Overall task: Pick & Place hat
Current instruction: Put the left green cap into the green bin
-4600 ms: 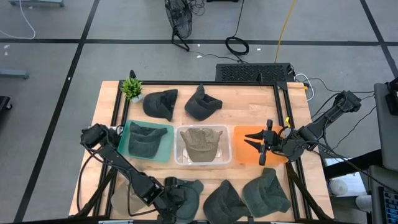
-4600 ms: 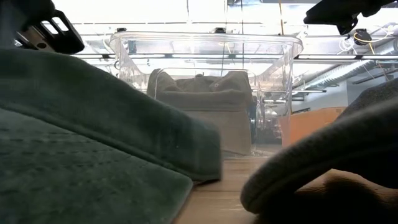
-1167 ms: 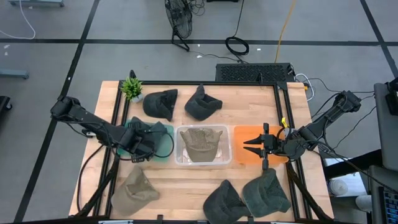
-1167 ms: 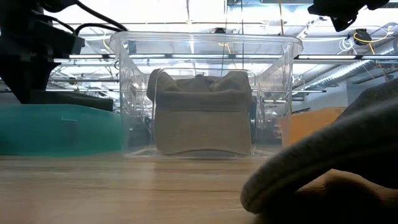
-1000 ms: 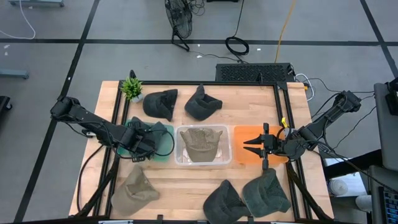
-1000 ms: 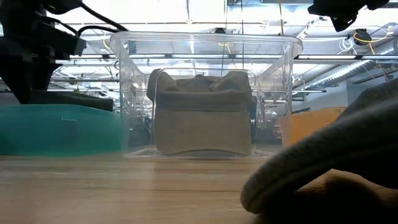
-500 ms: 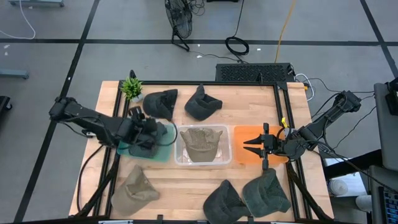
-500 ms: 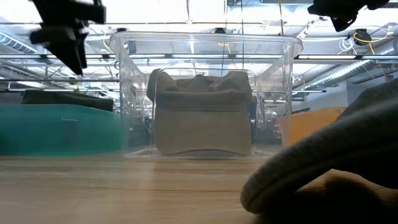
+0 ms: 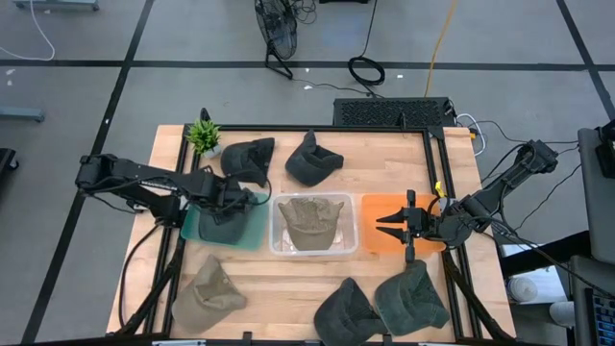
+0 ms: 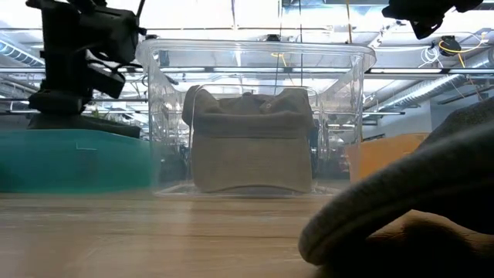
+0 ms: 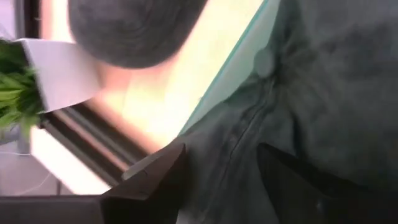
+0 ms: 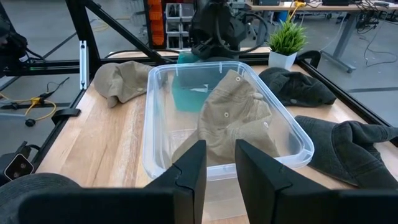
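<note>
A dark green hat (image 9: 224, 229) lies in the teal bin (image 9: 254, 237) at the table's left. My left gripper (image 9: 240, 199) hovers open above the bin's far part. In the left wrist view its fingers (image 11: 155, 183) stand apart above the hat's (image 11: 323, 93) cloth, beside the bin's rim (image 11: 242, 62), touching nothing. A tan hat (image 9: 312, 219) rests in the clear bin (image 9: 279, 245) at the middle. My right gripper (image 9: 384, 223) waits open over the orange bin (image 9: 370, 245) and holds nothing (image 12: 221, 180).
Two dark hats (image 9: 248, 159) (image 9: 312, 161) and a potted plant (image 9: 204, 136) lie at the table's far side. A tan hat (image 9: 207, 293) lies near left, and two green hats (image 9: 346, 309) (image 9: 411, 298) near right. Bare wood shows between the bins and the near hats.
My left gripper has moved toward the table's far edge and a little left, to over the teal bin, and opened. The green hat stays lying in the teal bin. My right arm has kept still.
</note>
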Robot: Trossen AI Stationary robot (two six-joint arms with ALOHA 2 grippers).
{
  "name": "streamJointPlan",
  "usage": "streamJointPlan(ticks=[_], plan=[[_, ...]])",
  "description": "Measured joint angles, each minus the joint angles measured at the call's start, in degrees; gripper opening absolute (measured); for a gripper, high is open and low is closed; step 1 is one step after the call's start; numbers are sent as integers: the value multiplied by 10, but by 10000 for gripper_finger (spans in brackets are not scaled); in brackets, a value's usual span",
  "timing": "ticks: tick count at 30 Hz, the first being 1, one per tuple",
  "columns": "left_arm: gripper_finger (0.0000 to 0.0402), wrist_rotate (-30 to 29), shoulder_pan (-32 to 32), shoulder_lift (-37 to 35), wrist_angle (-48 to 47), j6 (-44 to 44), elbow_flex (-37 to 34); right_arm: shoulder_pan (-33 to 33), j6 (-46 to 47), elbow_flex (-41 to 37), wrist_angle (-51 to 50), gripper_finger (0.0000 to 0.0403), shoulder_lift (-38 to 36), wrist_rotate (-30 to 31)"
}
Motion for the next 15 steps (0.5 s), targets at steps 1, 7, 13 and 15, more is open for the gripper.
streamJointPlan(ticks=[1, 7, 13, 15], plan=[[211, 5, 2, 3, 12, -7, 0, 0, 0, 0, 0, 73, 0, 0], [211, 46, 18, 24, 52, -45, 0, 0, 2, 0, 0, 73, 0, 0], [211, 76, 36, 74, 64, -73, 0, 0, 2, 0, 0, 73, 0, 0], [211, 77, 42, 94, 68, -73, 0, 0, 4, 0, 0, 73, 0, 0]])
